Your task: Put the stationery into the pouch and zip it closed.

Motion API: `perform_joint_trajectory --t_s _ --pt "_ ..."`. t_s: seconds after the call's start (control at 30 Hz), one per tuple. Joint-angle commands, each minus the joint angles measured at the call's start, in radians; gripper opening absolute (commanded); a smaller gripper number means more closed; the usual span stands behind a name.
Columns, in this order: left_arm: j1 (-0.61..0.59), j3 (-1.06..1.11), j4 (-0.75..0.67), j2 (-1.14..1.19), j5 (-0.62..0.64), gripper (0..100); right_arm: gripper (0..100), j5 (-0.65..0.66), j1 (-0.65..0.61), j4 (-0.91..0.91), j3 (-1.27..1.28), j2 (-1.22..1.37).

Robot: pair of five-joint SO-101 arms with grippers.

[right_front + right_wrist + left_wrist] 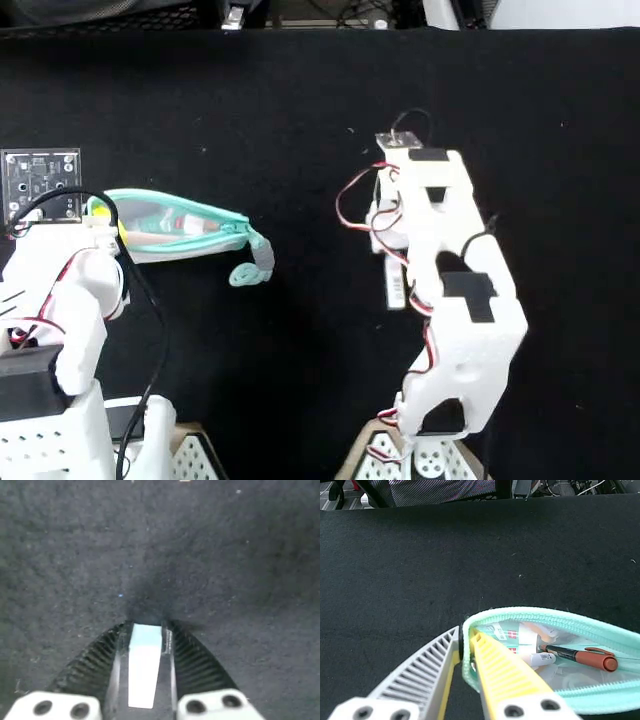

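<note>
Your right gripper (145, 626) is pinching a flat white piece (144, 665), mid-frame in the high view; the pouch (180, 228) lies to its left, long axis left-right, mouth open (pen (580, 656) inside), w/ left gripper (465, 631) nipping its far-left rim

One teal pouch (180, 228), one red pen (580, 656), one white bar (145, 665) and two robot arms (60, 330) (460, 300).

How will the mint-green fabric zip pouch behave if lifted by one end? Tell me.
The mint-green fabric pouch likely sags: its rim bows where the left gripper pinches it. The red-capped pen inside would probably slide.
</note>
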Motion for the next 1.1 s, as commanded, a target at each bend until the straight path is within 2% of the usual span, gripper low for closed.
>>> perform_joint_trajectory --t_s 0.0,0.23,0.4,0.5,0.67,0.9,1.07 --pt "0.018 0.14 -0.023 0.029 -0.009 3 1.2 0.003 -0.015 -0.054 0.104 -0.186" --pt "0.019 0.148 -0.029 0.029 -0.011 3 1.2 0.003 -0.114 -0.186 0.447 -0.828" --pt "0.019 0.148 -0.029 0.029 -0.011 3 1.2 -0.006 -0.321 -0.196 0.489 -1.326" --pt "0.019 0.148 -0.028 0.029 -0.011 3 1.2 0.0 -0.454 -0.259 0.469 -1.537" --pt "0.019 0.148 -0.028 0.029 -0.009 3 1.3 0.002 -0.582 -0.445 0.501 -1.613" --pt "0.019 0.148 -0.028 0.029 -0.009 3 1.3 -0.002 -0.756 -0.568 0.437 -1.547" --pt "0.019 0.148 -0.028 0.029 -0.009 3 1.3 -0.005 -0.784 -0.723 0.44 -1.448"
